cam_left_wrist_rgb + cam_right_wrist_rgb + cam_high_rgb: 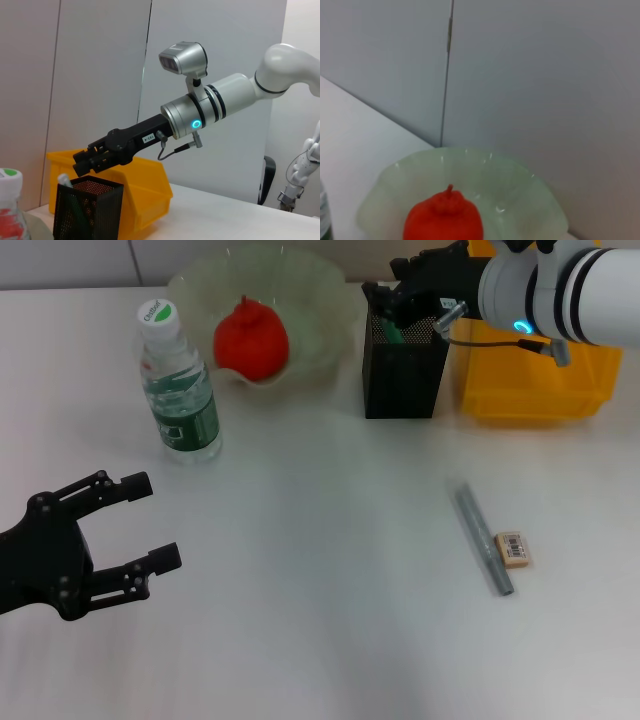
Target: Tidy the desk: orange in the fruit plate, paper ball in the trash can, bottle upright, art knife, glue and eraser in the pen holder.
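Pen holder (403, 370) stood upright at the tabletop's (320, 640) far edge beside a yellow bin (540, 390), with the right end effector (392, 302) poised over its mouth, seemingly for a drop; whether it gripped anything could not be told. Knife (483, 538) and eraser (512, 549) lay touching on the white tabletop, evidently awaiting collection, the left end effector (140, 525) hung wide and idle at the left side, and plain grey wall panels (520, 75) stood behind.

My right arm is a glossy white tube ringed with black bands, a small blue-lit ring glowing near the wrist, a silver-grey boxy camera (183, 57) on a black stalk, and a thin black cable with a metal plug looping beneath. From it runs my matte black right gripper (89, 161), carrying a small white label. My left gripper (150, 523) is matte black too, with jointed linkage fingers dotted with round screws.
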Robot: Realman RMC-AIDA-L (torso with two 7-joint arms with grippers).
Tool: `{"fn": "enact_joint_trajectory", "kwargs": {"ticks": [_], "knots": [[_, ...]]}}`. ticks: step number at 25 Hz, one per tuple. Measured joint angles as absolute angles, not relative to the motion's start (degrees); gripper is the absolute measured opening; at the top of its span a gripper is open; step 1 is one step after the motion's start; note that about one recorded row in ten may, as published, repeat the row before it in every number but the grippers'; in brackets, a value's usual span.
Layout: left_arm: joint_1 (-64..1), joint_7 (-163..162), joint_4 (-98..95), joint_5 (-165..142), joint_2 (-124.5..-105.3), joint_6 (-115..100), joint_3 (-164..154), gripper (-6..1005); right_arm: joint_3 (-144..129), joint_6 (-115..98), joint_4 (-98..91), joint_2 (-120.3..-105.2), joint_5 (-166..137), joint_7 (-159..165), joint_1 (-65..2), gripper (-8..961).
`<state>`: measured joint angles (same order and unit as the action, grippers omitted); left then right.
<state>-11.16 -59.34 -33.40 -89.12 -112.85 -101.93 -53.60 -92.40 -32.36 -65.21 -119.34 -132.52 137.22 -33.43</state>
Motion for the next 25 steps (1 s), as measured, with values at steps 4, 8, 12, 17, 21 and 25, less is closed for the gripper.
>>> {"fn": "enact_joint_trajectory", "kwargs": {"ticks": [4, 8, 12, 17, 21, 25], "knots": [[-11.17, -59.40, -33.40, -89.12, -112.85, -101.99, -53.61, 851, -88.52, -41.34, -68.60, -119.29, -132.51, 137.86, -33.60, 422], [-11.16, -59.39, -33.40, -89.12, -112.84, -102.10, -53.62, 851, -84.71, -51.76, -74.61, -119.27, -132.77, 138.52, -33.38, 579], [-11.16, -59.29, -33.40, -89.12, -112.59, -102.31, -53.61, 851, -79.02, -79.28, -91.57, -119.18, -142.29, 146.52, -34.87, 618], [-11.31, -59.22, -33.40, -89.12, -112.58, -102.32, -53.62, 851, -79.01, -98.85, -96.97, -119.18, -153.05, 151.59, -41.18, 618], [-11.37, -59.10, -33.40, -89.12, -112.62, -102.34, -53.62, 851, -79.12, -104.83, -93.72, -119.12, -153.67, 149.87, -43.73, 617], [-11.45, -59.11, -33.40, -89.12, -112.66, -102.37, -53.61, 851, -79.32, -106.92, -91.07, -119.11, -153.74, 147.22, -44.46, 617]]}}
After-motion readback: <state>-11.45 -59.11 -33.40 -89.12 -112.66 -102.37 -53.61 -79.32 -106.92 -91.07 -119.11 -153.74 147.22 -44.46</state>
